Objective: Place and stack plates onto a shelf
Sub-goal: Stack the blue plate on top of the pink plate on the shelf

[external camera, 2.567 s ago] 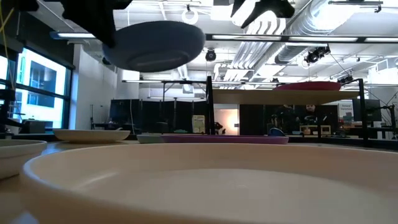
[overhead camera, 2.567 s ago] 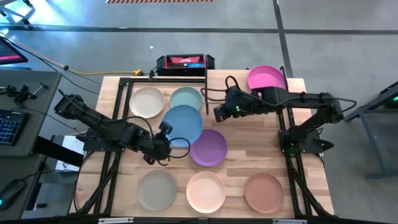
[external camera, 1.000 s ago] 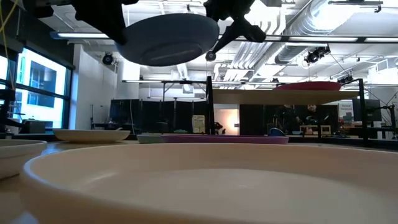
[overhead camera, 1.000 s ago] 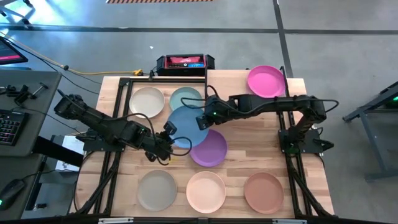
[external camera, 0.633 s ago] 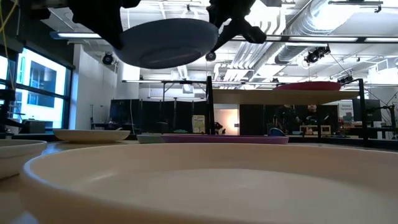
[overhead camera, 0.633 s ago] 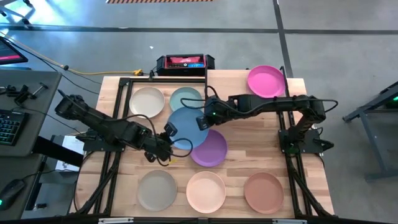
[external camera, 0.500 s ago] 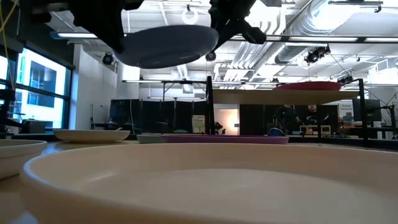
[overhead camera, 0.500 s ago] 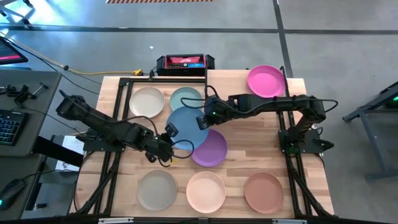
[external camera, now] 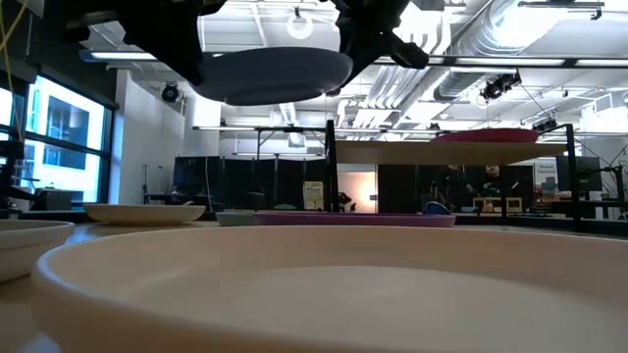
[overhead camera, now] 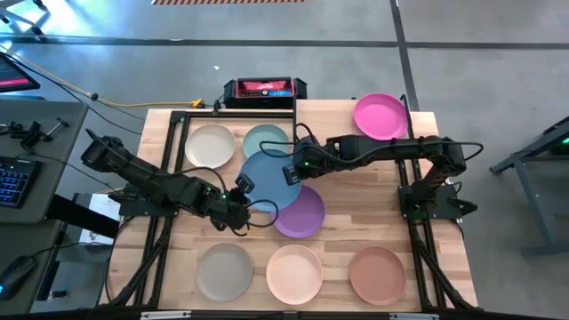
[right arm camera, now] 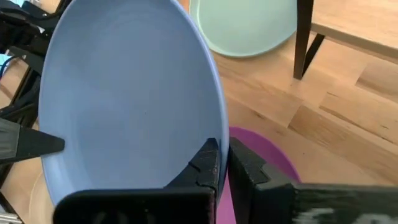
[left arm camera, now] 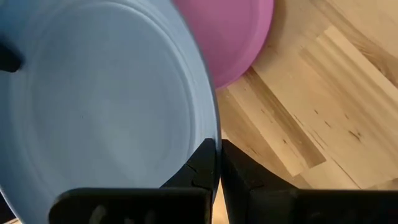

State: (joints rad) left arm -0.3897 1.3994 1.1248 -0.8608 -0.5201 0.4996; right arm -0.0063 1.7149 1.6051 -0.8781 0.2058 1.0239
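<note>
No text, label or number is legible — nothing readable anywhere.

Raised plate point(overhead camera: 268, 176) (between both grippers) above the tabletop point(overhead camera: 373, 209)

A robotics lab: bare ceiling ducts point(external camera: 549, 44), concrete floor point(overhead camera: 480, 62), and a keyboard point(overhead camera: 11, 182) on a side desk.

Blue plate point(overhead camera: 265, 177), held aloft, partly hides the purple plate point(overhead camera: 302, 213) and pale teal plate point(overhead camera: 265, 139) beneath. In the low view, the near peach plate point(external camera: 324, 294) is cut off by the edges.
</note>
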